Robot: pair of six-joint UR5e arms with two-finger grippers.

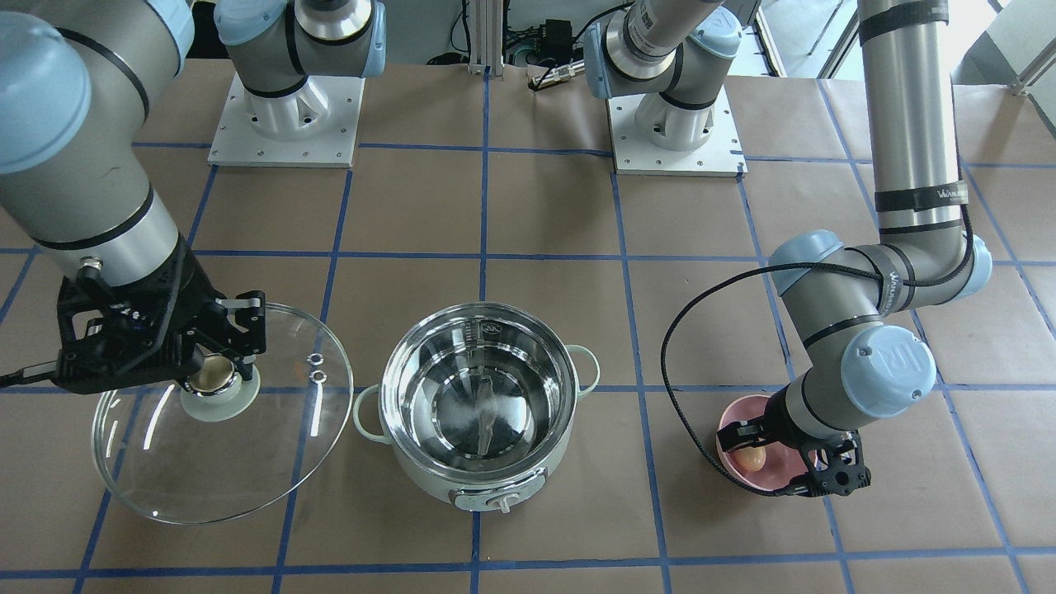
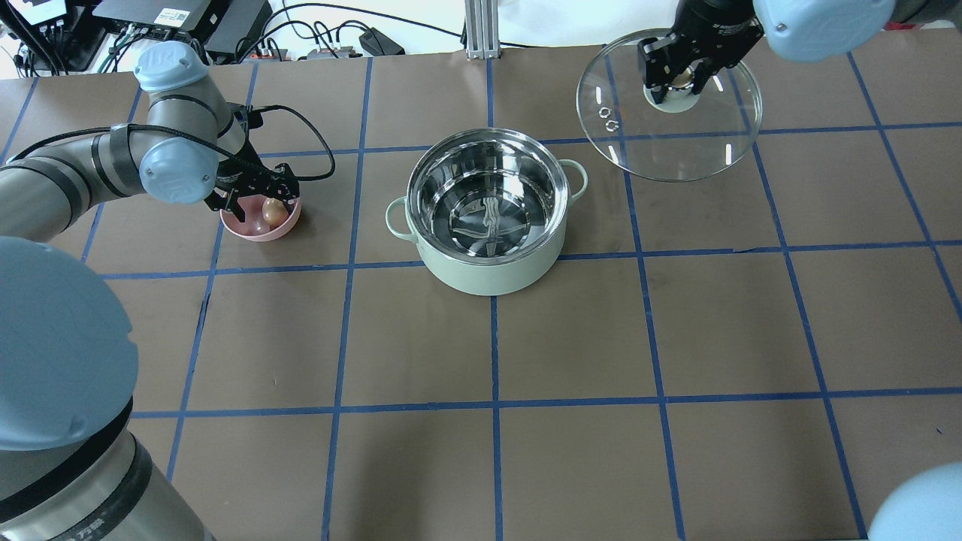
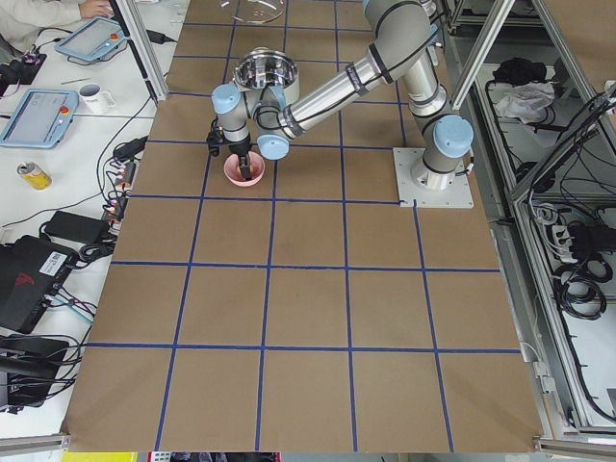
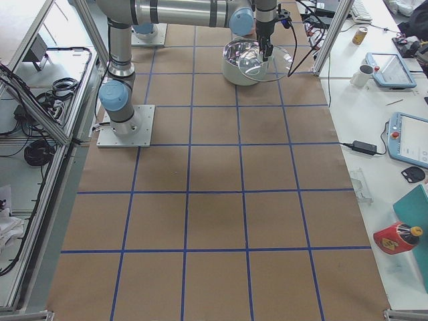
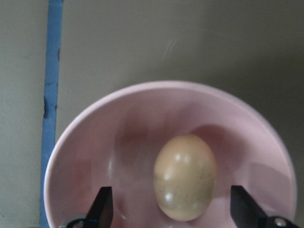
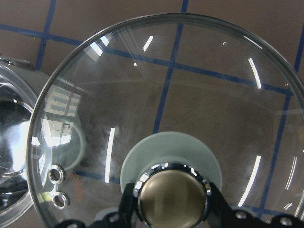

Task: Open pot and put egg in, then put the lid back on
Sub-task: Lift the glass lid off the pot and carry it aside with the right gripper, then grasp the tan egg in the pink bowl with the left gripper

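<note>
Mint-green pot stands uncovered mid-table. Glass lid hangs tilted off the pot's right side, the right gripper clamped on its beige knob. Pink bowl sits well apart on the pot's left. Tan egg lies in the bowl; left gripper spread wide, fingers flanking the egg without touching.

The open pot stands toward the tabletop edge opposite the robot; the right hand grips the lid.
</note>
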